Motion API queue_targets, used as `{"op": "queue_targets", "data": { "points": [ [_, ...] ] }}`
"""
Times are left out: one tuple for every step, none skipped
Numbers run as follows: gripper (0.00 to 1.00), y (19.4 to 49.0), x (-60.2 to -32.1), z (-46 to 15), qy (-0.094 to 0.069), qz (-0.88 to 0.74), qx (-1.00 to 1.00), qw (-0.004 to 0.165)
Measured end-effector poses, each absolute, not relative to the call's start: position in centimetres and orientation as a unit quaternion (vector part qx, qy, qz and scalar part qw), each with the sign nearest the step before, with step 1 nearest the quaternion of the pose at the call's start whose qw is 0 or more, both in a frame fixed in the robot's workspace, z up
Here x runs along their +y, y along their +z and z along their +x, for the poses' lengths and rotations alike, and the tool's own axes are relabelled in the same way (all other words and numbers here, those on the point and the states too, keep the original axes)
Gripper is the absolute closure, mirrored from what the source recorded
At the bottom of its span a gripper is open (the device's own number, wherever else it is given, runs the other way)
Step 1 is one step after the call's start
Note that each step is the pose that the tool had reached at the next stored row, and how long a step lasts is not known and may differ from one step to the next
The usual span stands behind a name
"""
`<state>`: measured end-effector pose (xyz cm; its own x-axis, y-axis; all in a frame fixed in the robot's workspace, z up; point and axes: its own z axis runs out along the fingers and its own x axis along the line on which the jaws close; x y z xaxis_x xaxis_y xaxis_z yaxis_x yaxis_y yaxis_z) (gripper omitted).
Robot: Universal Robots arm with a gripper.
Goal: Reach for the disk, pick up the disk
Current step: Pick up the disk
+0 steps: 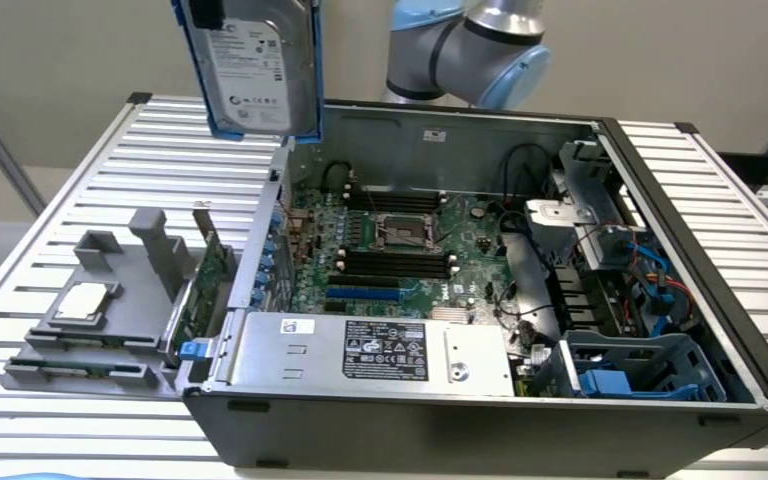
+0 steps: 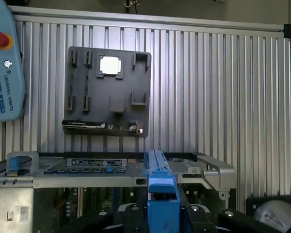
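Note:
The disk [image 1: 257, 75], a silver-grey drive with a white label in blue rails, hangs upright in the air above the back corner of the open computer case [image 1: 491, 430], on the exterior view's left. It is clear of the case and touches nothing below. In the wrist view the disk [image 2: 160, 187] shows edge-on as a blue rail. My gripper [image 2: 162, 216] is shut on it, with a black finger [image 2: 133, 213] pressed against each side.
A grey fixture plate [image 1: 104, 300] lies on the slatted aluminium table [image 1: 37, 200] beside the case. It holds a square silver chip [image 1: 81, 300] and a green card [image 1: 204, 280]. An empty blue drive cage [image 1: 638, 365] sits inside the case. A teach pendant [image 2: 2, 63] lies at the table's edge.

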<state>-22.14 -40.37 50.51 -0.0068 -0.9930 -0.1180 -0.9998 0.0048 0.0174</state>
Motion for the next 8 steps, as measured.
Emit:
{"op": "queue_targets", "data": {
  "points": [
    [0.67,50.5,-40.5,-21.7,0.048,-0.704,0.708,0.036],
    [0.67,50.5,-40.7,-21.2,0.048,-0.704,0.708,0.036],
    [0.67,50.5,-40.8,-20.8,0.048,-0.704,0.708,0.036],
    [0.67,50.5,-41.0,-20.3,0.048,-0.704,0.708,0.036],
    [0.67,50.5,-41.2,-19.8,0.048,-0.704,0.708,0.036],
    [0.67,50.5,-41.3,-19.4,0.048,-0.704,0.708,0.036],
    [0.67,50.5,-41.5,-18.9,0.048,-0.704,0.708,0.036],
    [0.67,50.5,-41.7,-18.5,0.048,-0.704,0.708,0.036]
  ]
}}
